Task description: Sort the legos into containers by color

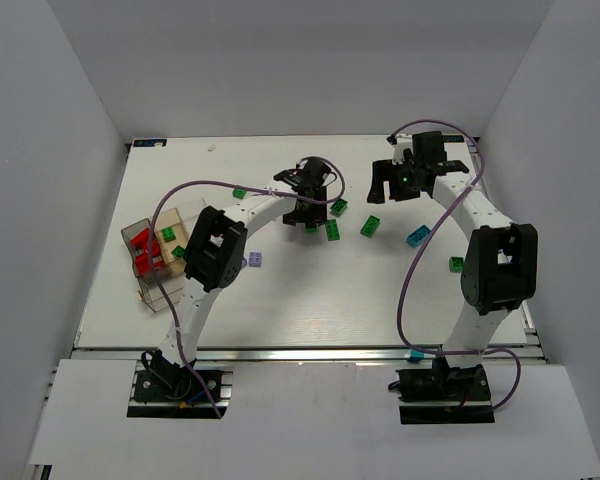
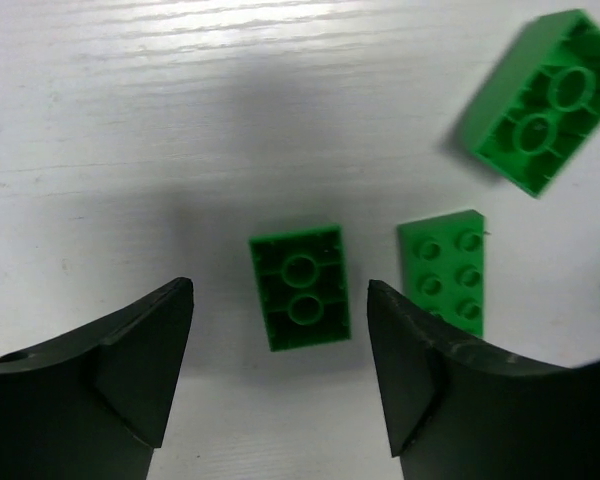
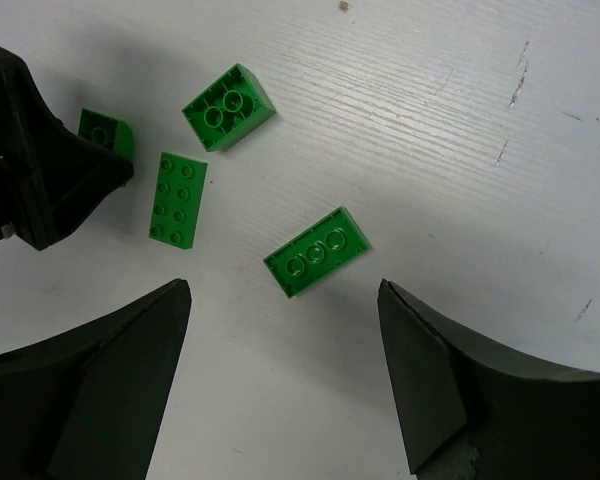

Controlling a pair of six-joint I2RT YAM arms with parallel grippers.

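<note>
My left gripper (image 2: 280,292) is open and low over the table. An upside-down green lego (image 2: 300,287) lies between its fingertips, untouched. A flat green plate (image 2: 443,270) lies just to its right, and another upturned green brick (image 2: 545,100) lies farther off. My right gripper (image 3: 282,288) is open and empty above a green brick (image 3: 317,252). In the top view the left gripper (image 1: 305,213) is at the table's middle back and the right gripper (image 1: 398,188) is to its right. The clear container (image 1: 152,288) at the left holds red and green legos and a tan block.
Loose bricks on the table: teal (image 1: 417,237), green (image 1: 456,264), green (image 1: 239,192), and light purple (image 1: 254,260). The left gripper's black body (image 3: 40,170) shows at the left of the right wrist view.
</note>
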